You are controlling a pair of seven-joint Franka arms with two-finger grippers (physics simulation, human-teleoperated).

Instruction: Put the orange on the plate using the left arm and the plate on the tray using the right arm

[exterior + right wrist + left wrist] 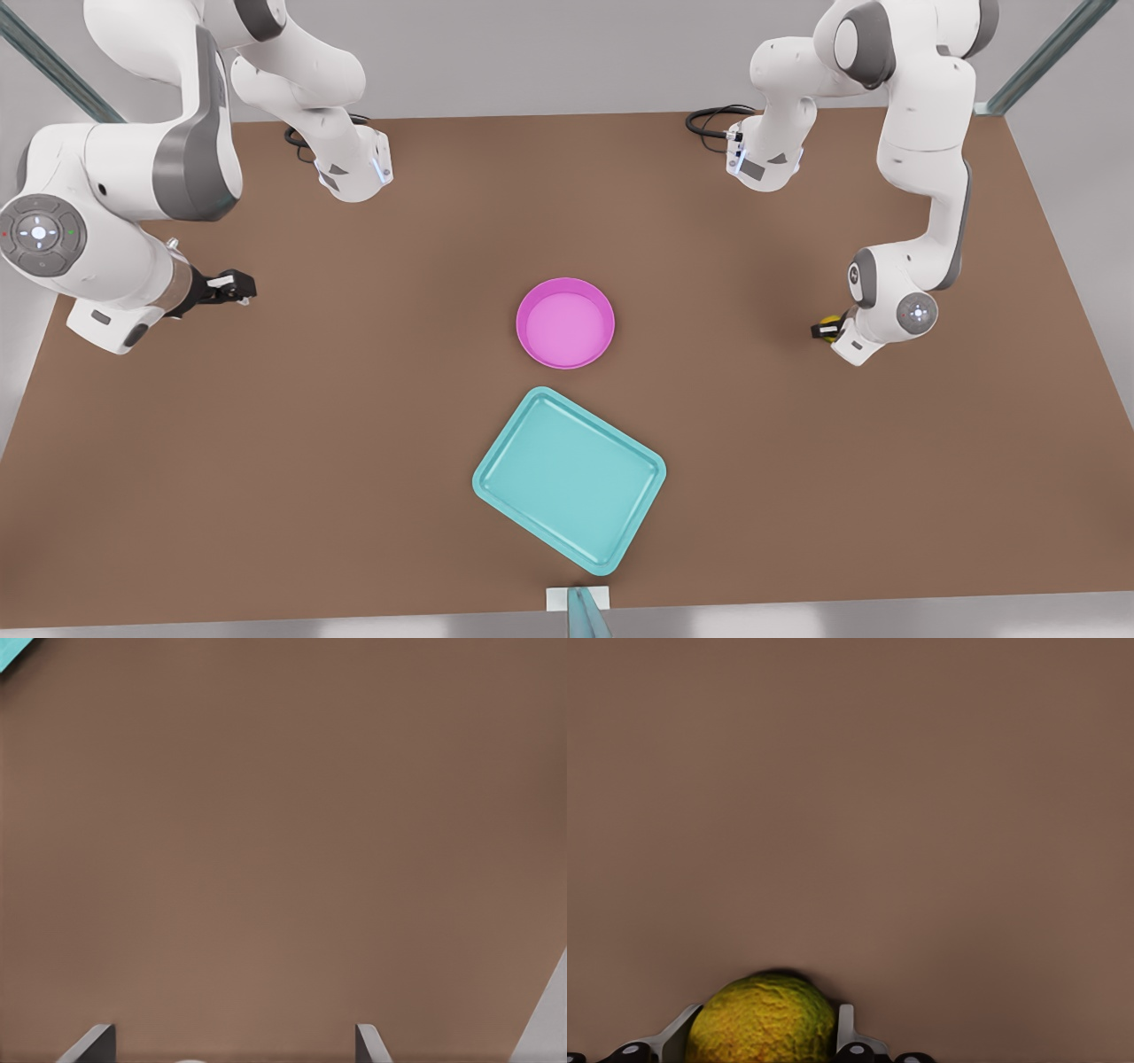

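Observation:
The orange (762, 1023) sits between the fingers of my left gripper (764, 1017), which is shut on it just above the brown table. In the front view that gripper (822, 330) is low at the front view's right, and the orange (830, 323) peeks out beside it. The pink plate (565, 322) lies empty at the table's middle, well apart from the orange. The teal tray (569, 478) lies nearer the front edge, just below the plate. My right gripper (237, 288) waits open at the front view's left, with nothing between its fingers (97, 1043).
A corner of the tray (12, 649) shows in the right wrist view. Both arm bases (354, 168) stand at the table's far side with black cables. A small white and teal fixture (580, 602) sits at the front edge.

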